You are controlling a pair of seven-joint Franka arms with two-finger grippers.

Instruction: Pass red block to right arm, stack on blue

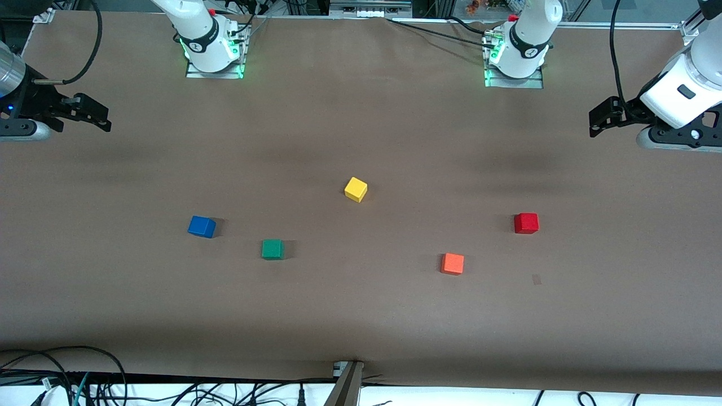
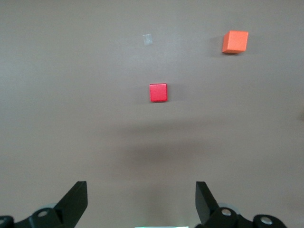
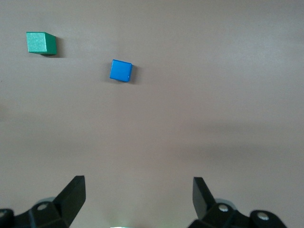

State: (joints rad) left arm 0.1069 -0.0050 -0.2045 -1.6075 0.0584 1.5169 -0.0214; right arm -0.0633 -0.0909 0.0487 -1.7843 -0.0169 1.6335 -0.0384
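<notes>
The red block (image 1: pixel 526 223) sits on the brown table toward the left arm's end; it also shows in the left wrist view (image 2: pixel 158 92). The blue cube (image 1: pixel 202 226) sits toward the right arm's end and shows in the right wrist view (image 3: pixel 121 71). My left gripper (image 1: pixel 593 125) hangs open and empty over the table's edge at its own end, apart from the red block; its jaws stand wide in the left wrist view (image 2: pixel 141 187). My right gripper (image 1: pixel 103 120) (image 3: pixel 138 183) hangs open and empty over its own end, apart from the blue cube.
A green cube (image 1: pixel 273 248) lies beside the blue one, nearer the front camera (image 3: pixel 41 42). An orange cube (image 1: pixel 452 263) lies near the red block (image 2: pixel 235 42). A yellow cube (image 1: pixel 356 189) sits mid-table. Cables run along the table's front edge.
</notes>
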